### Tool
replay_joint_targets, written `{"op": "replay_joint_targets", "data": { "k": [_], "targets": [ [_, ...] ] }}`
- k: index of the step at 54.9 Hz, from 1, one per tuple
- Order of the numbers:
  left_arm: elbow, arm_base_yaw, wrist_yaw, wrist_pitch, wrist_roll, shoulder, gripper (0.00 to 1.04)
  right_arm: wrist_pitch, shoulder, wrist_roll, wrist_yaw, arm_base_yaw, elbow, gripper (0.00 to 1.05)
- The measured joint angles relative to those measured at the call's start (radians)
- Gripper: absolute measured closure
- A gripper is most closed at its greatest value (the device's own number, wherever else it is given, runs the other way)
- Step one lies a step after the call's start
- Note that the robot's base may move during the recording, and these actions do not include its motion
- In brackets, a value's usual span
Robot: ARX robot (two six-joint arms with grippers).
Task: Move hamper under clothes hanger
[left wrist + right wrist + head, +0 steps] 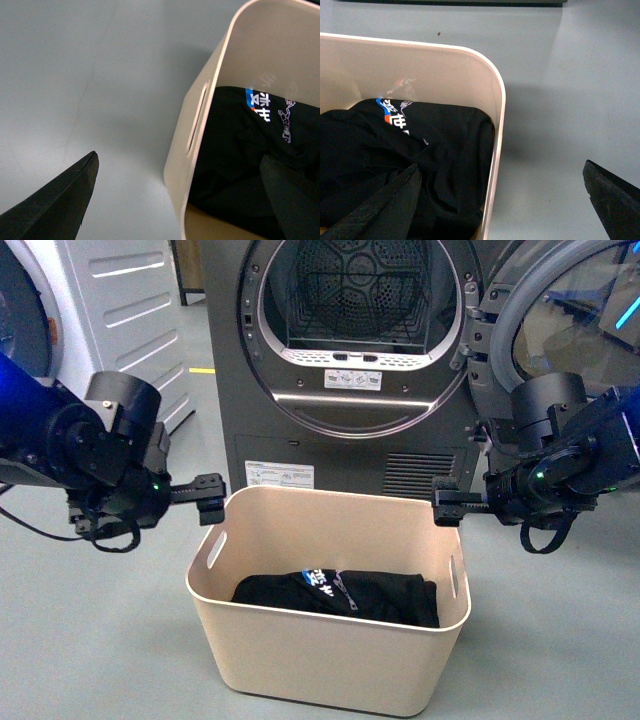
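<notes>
Grey floor, open dryer behind. The hamper sat right in front of it, black shirt inside. Left tool and right tool were both spread wide, each straddling a side wall.

The hamper is showing plain beige — its garment black, with white, blue and orange print. The dryer is looking dark grey, the floor pale grey.

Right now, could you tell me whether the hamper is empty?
Not empty: the hamper holds a black garment on its bottom.
</notes>
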Motion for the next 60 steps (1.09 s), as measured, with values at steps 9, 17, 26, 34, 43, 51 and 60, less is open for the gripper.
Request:
{"op": "replay_joint_targets", "data": {
  "k": [9, 17, 26, 34, 43, 51, 60],
  "targets": [
    [0.044, -0.03, -0.012, -0.008, 0.003, 0.066, 0.07, -0.051, 0.051, -0.011, 0.044, 0.007, 0.047, 0.08],
    [0.051, -0.044, -0.004, -0.005, 0.016, 0.082, 0.07, -0.079, 0.079, -0.013, 0.071, 0.01, 0.052, 0.08],
    [0.049, -0.051, 0.043, 0.004, 0.066, 0.084, 0.07, -0.089, 0.095, -0.013, 0.077, 0.012, 0.046, 0.08],
    [0.014, -0.046, 0.058, -0.008, 0.137, 0.084, 0.07, -0.08, 0.097, -0.013, 0.079, 0.017, 0.022, 0.08],
    [-0.039, -0.017, 0.058, -0.002, 0.186, 0.084, 0.07, -0.072, 0.118, -0.011, 0.079, 0.022, 0.012, 0.08],
    [-0.055, 0.003, 0.054, 0.024, 0.217, 0.084, 0.07, -0.072, 0.134, -0.011, 0.092, 0.026, 0.012, 0.08],
    [-0.048, 0.007, 0.024, 0.071, 0.232, 0.085, 0.07, -0.074, 0.158, -0.013, 0.107, 0.038, 0.02, 0.08]
  ]
}}
